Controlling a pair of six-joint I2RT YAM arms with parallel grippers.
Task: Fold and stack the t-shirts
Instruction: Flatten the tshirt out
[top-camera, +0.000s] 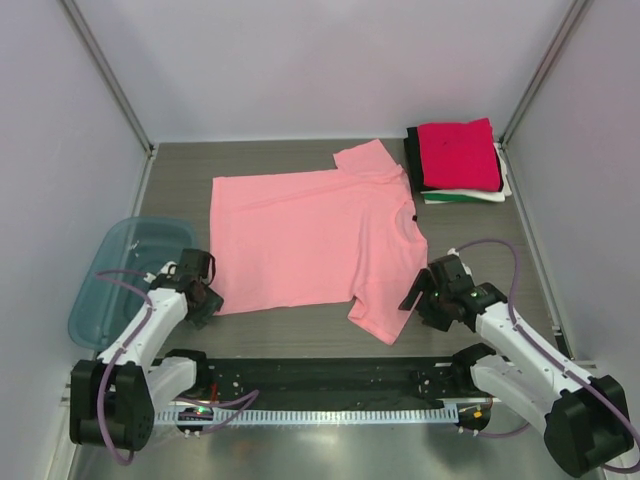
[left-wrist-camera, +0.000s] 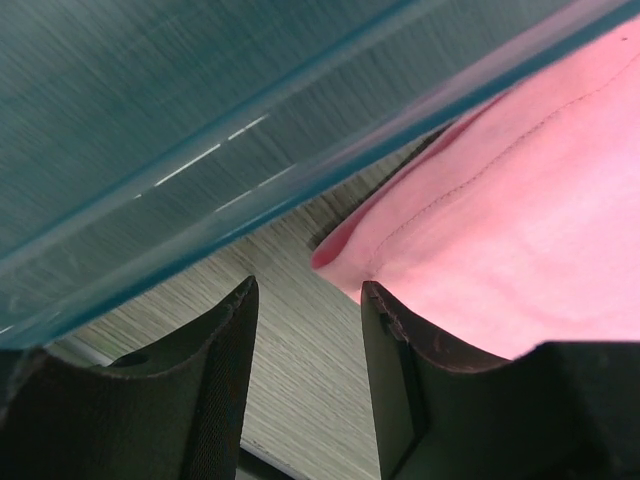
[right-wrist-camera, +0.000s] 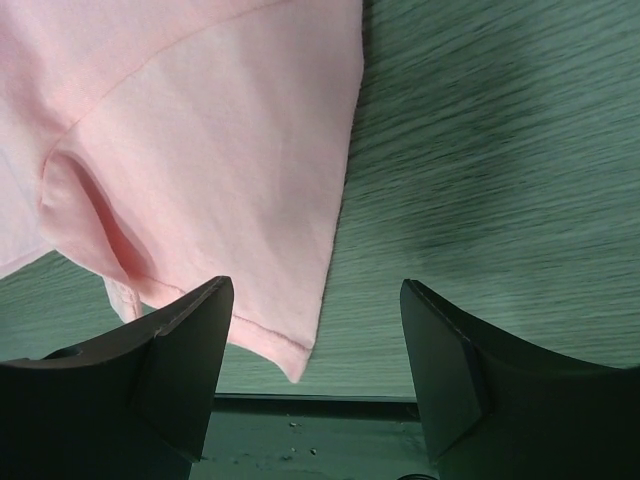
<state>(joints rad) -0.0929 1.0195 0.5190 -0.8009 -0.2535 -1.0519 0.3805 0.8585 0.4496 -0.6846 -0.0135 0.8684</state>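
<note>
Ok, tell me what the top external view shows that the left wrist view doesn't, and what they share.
Only top external: the whole salmon-pink cloth t-shirt spread flat, the folded stack topped by a magenta-red t-shirt, and the right gripper by the near sleeve. Only left wrist: the open gap of the left gripper and the stitched hem up close. Shared: the pink shirt, the translucent blue plastic bin, the grey wood-grain table.

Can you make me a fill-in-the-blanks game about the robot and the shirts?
The shirt spread flat is ____. The stack of folded shirts sits in the far ____ corner. The bin is on the ____ side of the shirt. The left tool and right tool are both ____, holding nothing.
Missing words: pink; right; left; open.
</note>
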